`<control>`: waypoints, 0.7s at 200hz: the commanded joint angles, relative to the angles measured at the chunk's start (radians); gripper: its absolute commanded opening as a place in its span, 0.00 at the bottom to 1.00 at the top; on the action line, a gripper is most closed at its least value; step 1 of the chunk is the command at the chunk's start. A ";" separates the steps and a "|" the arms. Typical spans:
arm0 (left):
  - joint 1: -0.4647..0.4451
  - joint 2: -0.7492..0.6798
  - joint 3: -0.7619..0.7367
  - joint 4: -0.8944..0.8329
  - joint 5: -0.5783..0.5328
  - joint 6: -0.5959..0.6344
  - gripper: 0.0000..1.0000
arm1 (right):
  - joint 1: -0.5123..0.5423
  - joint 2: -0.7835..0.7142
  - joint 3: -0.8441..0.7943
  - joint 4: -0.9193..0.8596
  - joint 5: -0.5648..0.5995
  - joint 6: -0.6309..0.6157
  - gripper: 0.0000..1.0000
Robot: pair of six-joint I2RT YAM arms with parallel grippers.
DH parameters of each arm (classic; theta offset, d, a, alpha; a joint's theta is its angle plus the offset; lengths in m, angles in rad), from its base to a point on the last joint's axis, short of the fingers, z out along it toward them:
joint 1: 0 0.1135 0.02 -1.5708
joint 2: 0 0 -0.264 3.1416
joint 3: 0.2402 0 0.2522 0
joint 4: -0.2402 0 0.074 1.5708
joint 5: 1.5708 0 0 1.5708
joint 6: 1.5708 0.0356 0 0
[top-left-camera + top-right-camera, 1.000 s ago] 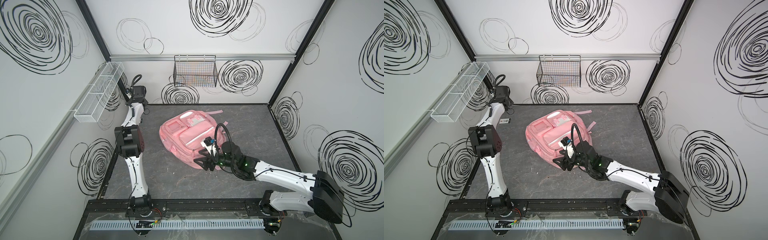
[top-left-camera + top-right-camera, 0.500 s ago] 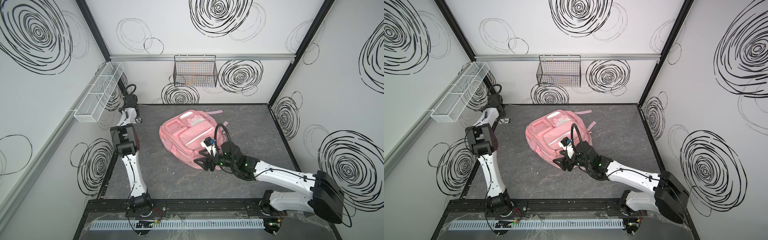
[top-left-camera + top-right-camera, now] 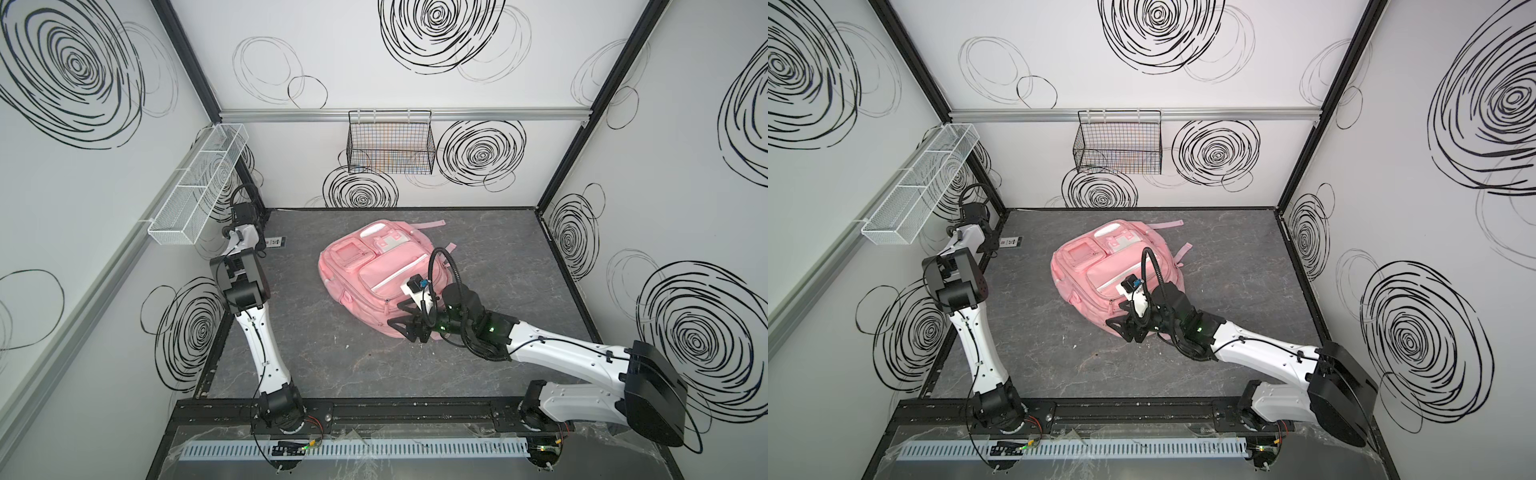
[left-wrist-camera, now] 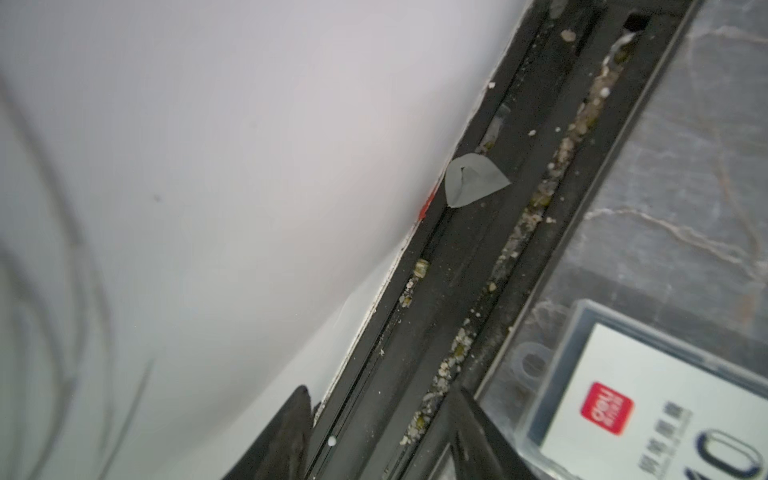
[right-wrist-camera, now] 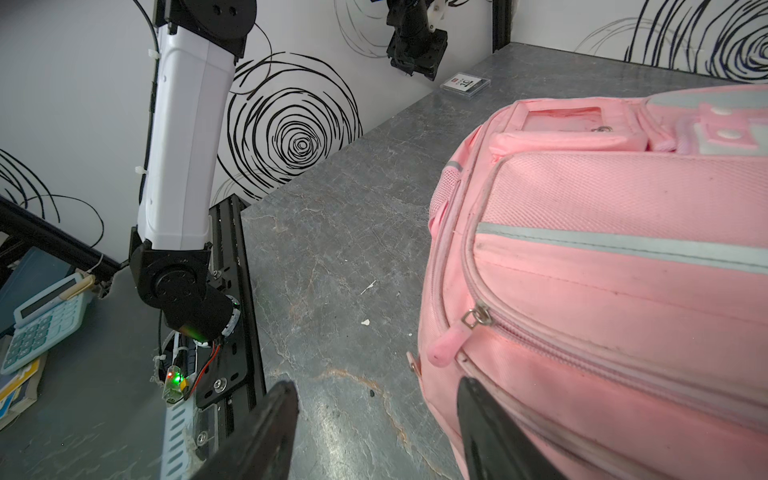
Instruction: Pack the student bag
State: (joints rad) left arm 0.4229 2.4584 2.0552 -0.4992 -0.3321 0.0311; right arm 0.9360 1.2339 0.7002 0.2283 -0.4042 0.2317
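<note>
We hold our right fingers (image 5: 278, 419) apart at the student bag's (image 3: 353, 286) near corner. Our left fingers (image 4: 291, 428) stand apart, empty, above the tabletop's (image 4: 706, 124) edge.

1 backpack (image 3: 365, 266) mid-frame. 2 arms: left arm (image 3: 257, 332), right arm (image 3: 552, 353). 2 baskets: white basket (image 3: 195, 195) upper left, black basket (image 3: 390, 145) upper middle. 1 small case (image 3: 276, 241). 1 calculator (image 5: 41, 320).

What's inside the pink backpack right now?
Only the outside of the student bag shows: pink pockets, a white stripe and a front zip pulled shut. The fabric covers anything inside.
</note>
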 commanded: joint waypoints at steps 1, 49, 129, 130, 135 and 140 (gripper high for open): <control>0.018 0.016 0.058 0.007 0.056 -0.029 0.56 | 0.006 0.018 -0.006 -0.005 -0.018 0.004 0.65; 0.007 0.055 0.123 0.008 0.106 -0.054 0.50 | 0.006 0.035 0.011 -0.018 -0.027 0.007 0.64; -0.013 0.089 0.191 -0.029 0.188 -0.095 0.50 | 0.004 0.053 0.027 -0.024 -0.028 0.004 0.64; -0.014 0.090 0.192 -0.031 0.190 -0.095 0.50 | 0.004 0.053 0.028 -0.024 -0.027 0.003 0.64; -0.018 0.095 0.200 -0.039 0.194 -0.097 0.50 | 0.005 0.053 0.030 -0.027 -0.027 0.002 0.64; -0.020 0.100 0.208 -0.049 0.200 -0.099 0.50 | 0.005 0.053 0.031 -0.031 -0.026 0.002 0.64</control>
State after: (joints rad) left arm 0.4252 2.5263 2.2127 -0.5102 -0.1696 -0.0475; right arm 0.9367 1.2827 0.7006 0.2134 -0.4240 0.2325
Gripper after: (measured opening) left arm 0.501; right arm 0.637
